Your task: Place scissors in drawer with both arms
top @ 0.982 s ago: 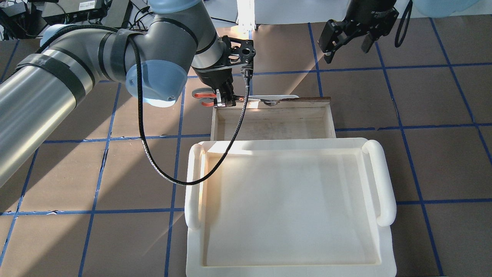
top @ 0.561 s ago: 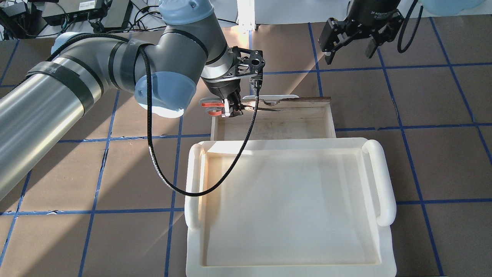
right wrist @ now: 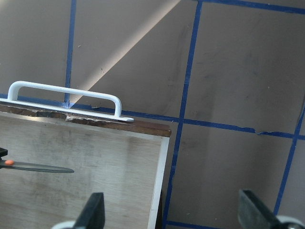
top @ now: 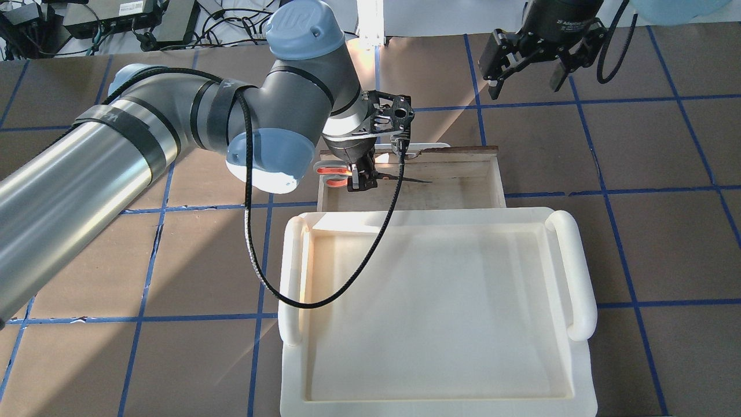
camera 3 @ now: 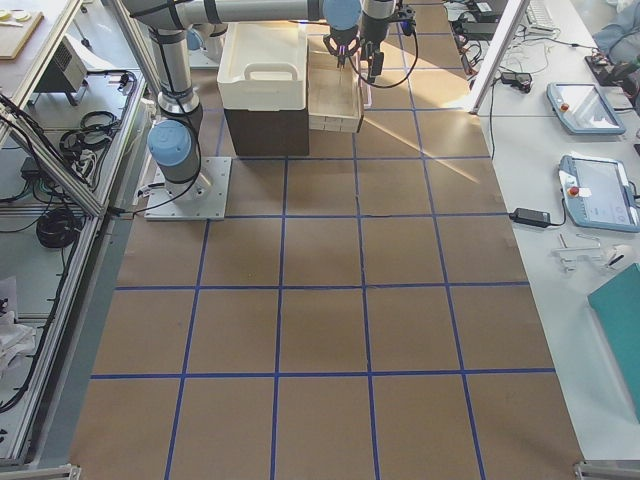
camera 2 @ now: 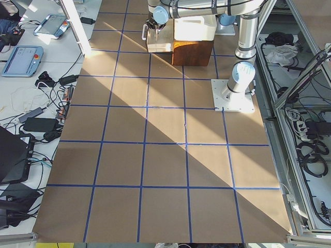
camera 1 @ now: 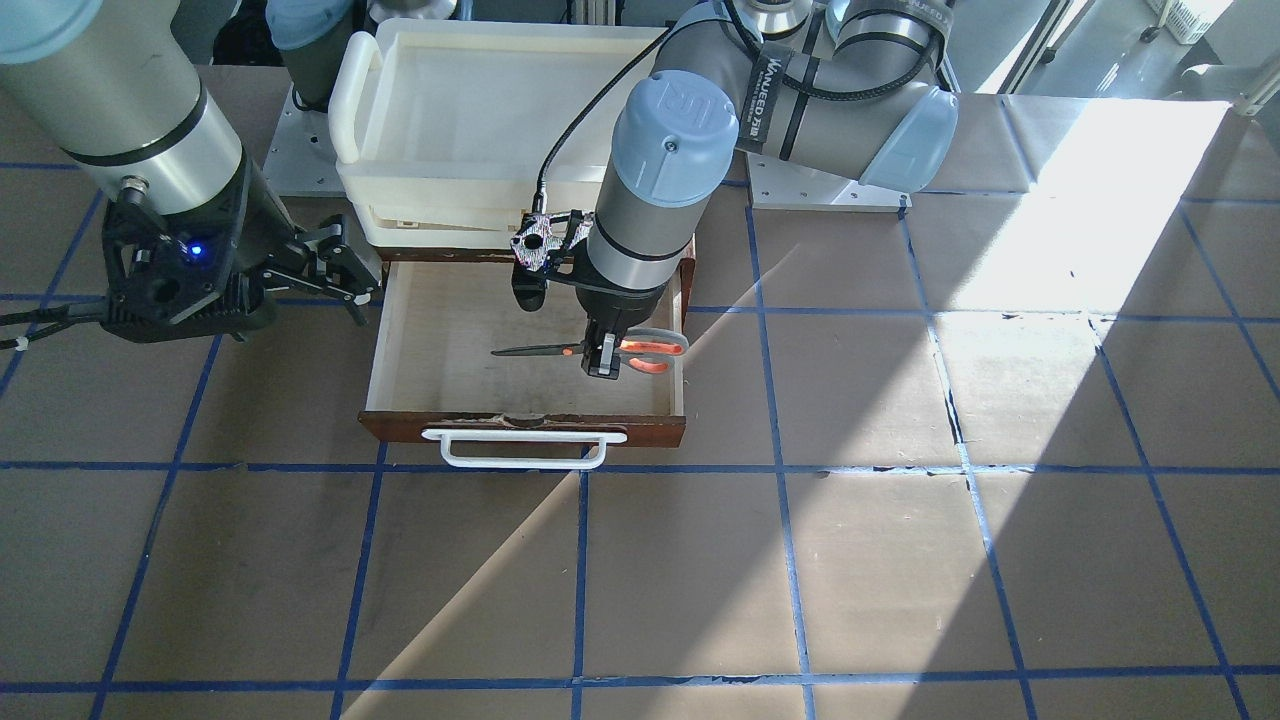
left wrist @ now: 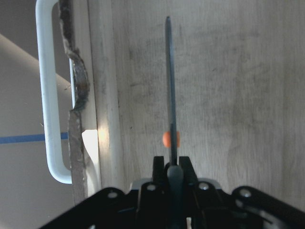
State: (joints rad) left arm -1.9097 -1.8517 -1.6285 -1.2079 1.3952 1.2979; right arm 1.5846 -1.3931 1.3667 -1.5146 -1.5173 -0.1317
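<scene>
The scissors [top: 333, 172] hang level in my left gripper [top: 362, 184], which is shut on them near the orange pivot. Their orange handles stick out over the drawer's left wall and the dark blades point across the open drawer [top: 457, 188]. In the front-facing view the scissors [camera 1: 545, 351] hover over the pale drawer floor [camera 1: 450, 340], behind the white bar handle [camera 1: 520, 450], with my left gripper [camera 1: 602, 366] on them. The left wrist view shows the blade [left wrist: 169, 86] above the drawer floor [left wrist: 228, 95]. My right gripper [top: 524, 75] is open and empty beyond the drawer's far right corner, and it also shows in the right wrist view [right wrist: 174, 214].
A large cream plastic tray [top: 579, 278] sits on top of the cabinet just in front of the drawer, and it also shows in the front-facing view [camera 1: 345, 80]. The brown table with blue tape lines [camera 1: 780, 560] spreads around. My left arm's black cable [top: 324, 289] loops over the tray.
My left gripper has carried the scissors rightward and nearer, from the drawer's far-left corner to over its inside. My right gripper has barely moved.
</scene>
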